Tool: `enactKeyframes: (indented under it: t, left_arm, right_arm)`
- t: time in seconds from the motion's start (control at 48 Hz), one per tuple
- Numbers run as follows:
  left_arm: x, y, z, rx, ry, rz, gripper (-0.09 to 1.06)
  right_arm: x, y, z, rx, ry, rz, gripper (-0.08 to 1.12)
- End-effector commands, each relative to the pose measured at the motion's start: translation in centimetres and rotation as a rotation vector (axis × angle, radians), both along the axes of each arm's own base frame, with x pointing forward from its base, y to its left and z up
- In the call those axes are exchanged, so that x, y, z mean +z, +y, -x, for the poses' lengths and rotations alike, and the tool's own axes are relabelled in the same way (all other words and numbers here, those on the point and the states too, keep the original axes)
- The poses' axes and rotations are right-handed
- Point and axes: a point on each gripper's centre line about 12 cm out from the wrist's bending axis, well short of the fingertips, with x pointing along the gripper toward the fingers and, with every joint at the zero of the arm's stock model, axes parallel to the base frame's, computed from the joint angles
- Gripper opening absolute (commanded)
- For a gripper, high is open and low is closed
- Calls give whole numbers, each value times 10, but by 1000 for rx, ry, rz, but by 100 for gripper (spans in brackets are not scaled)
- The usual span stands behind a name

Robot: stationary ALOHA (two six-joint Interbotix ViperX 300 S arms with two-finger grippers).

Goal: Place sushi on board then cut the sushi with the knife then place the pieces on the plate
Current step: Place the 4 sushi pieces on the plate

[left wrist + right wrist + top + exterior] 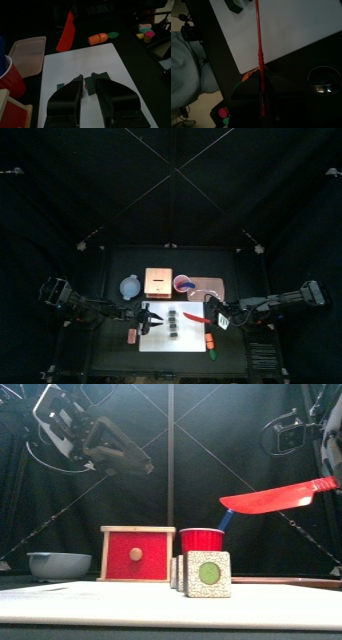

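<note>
Right hand [260, 75] clamped on red knife [274, 497], blade raised. Sushi [207, 574] on white board [80, 57] below it. Left hand [89, 80] open, empty, above board.

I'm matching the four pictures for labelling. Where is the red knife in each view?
Top view: knife over the board, just right of the sushi.
Front view: upper right, blade level above the cup.
Left wrist view: red blade past the board's far edge, beside the tray.
Right wrist view: edge-on, a thin red line running from the right gripper over the board.
Shared landmark: the white board.
</note>
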Motion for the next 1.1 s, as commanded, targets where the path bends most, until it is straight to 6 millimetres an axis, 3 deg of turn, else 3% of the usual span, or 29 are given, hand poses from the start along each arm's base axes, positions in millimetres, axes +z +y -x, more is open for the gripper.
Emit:
enactKeyframes:
  t: [0.021,0.458,0.708,0.896,1.104]
  left_arm:
    - [6,1,-3,9,-23,8,64]
    - [7,1,-3,12,-24,12,64]
    - [5,1,-3,11,-19,10,64]
    - [-3,6,2,28,4,11,63]
    - [-15,12,11,65,47,36,63]
  right_arm:
    - [-2,-3,-1,-13,5,0,46]
    - [-6,-4,-8,-11,21,18,65]
    - [7,-7,-21,-6,-48,60,66]
    - [16,-13,-49,17,-141,162,66]
    - [15,-18,-98,96,-167,316,68]
